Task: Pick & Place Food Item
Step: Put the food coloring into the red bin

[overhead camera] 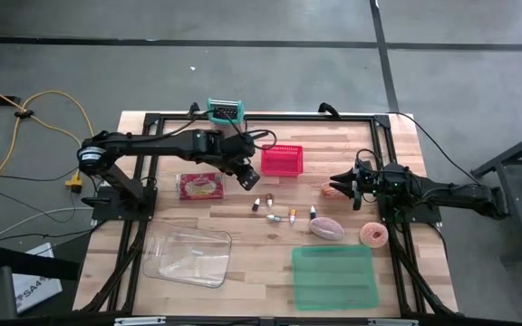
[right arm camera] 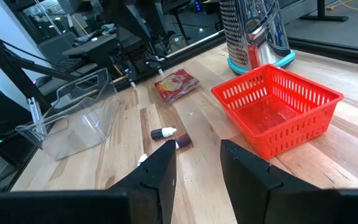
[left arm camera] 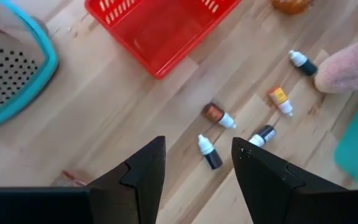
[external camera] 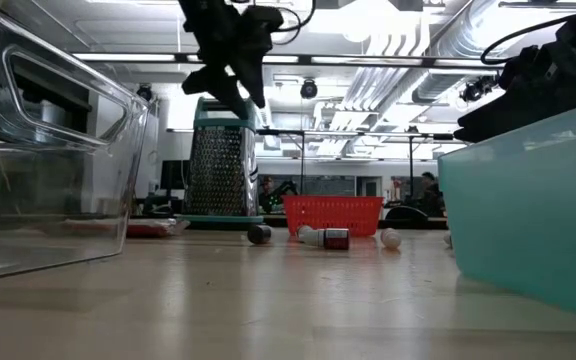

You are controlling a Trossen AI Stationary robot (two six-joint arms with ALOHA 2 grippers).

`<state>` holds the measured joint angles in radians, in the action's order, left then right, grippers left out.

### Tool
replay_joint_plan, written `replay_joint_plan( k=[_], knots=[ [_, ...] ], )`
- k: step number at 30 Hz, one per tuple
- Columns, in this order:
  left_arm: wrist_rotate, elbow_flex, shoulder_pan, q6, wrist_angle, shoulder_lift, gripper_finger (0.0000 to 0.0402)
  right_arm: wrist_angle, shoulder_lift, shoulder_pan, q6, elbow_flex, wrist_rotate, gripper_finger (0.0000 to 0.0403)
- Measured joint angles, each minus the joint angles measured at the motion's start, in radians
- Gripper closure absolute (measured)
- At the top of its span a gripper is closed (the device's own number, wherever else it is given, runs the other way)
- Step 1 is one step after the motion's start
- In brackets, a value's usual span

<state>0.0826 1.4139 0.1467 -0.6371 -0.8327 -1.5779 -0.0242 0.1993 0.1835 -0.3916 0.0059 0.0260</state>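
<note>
Step in hand: approach, no pick yet made. The left gripper hangs above the table just beside the red basket, jaws released and empty.

The likely target, judged from its aim, is the dark dropper bottle, lying on its side near the basket among several other small bottles. Its long axis runs slantwise, with the white cap end nearer the basket.

Next move calls for a descent with the fingers straddling the bottle's width.

The right gripper waits beyond the basket's far side, fingers parted, grasping nothing.
</note>
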Motion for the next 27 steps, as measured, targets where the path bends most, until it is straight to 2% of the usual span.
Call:
replay_joint_plan(
  k=[3, 18, 27],
  knots=[
    [-0.002, -0.001, -0.002, -0.033, -0.021, -0.027, 0.0222, 0.000, 0.000, 0.000, 0.000, 0.000, 0.000, 0.0289],
    [-0.154, -0.002, -0.032, -0.129, 0.060, -0.209, 0.0222, -0.001, 0.000, 0.000, 0.000, 0.000, 0.000, 0.0289],
    [-0.159, -0.003, -0.054, -0.201, 0.061, -0.261, 0.0222, -0.002, 0.000, 0.000, 0.000, 0.000, 0.000, 0.0289]
  ],
)
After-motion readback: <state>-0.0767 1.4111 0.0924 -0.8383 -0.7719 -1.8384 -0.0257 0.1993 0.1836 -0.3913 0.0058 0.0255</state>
